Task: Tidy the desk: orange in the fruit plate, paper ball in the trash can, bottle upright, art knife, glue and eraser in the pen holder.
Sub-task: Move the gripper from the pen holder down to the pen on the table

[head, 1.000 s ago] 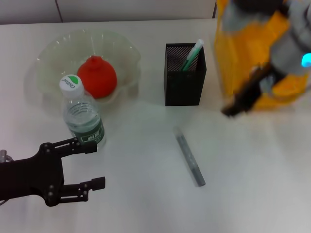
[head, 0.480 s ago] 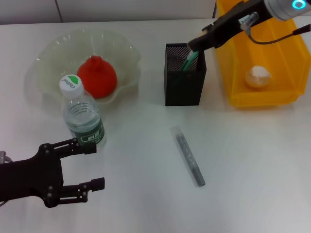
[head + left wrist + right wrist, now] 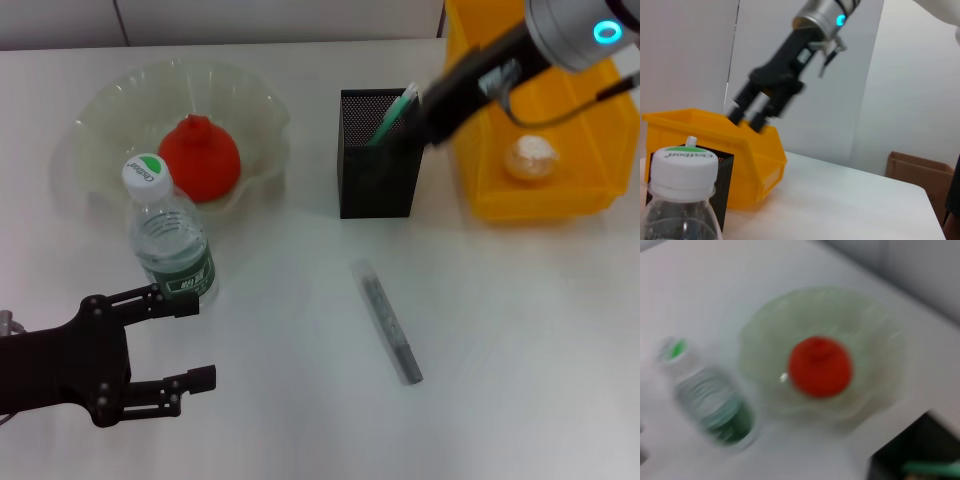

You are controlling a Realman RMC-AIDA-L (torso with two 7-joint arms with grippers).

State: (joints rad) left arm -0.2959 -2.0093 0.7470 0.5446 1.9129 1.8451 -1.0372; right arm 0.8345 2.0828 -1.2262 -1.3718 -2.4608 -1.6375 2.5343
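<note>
Now I am eyeing the glue [image 3: 388, 324], lying flat on the table [image 3: 520, 330]: light, stiff, slippery, best pinched mid-barrel. Right tool [image 3: 432, 112], fingers unreadable, is hanging beside the pen holder [image 3: 377, 170]; left tool [image 3: 185, 340] is waiting wide apart.

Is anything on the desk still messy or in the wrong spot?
Yes: the glue lies flat on the table, out in front of the pen holder rather than in it. The orange sits in the fruit plate, the bottle stands upright, and the knife leans in the holder.
</note>
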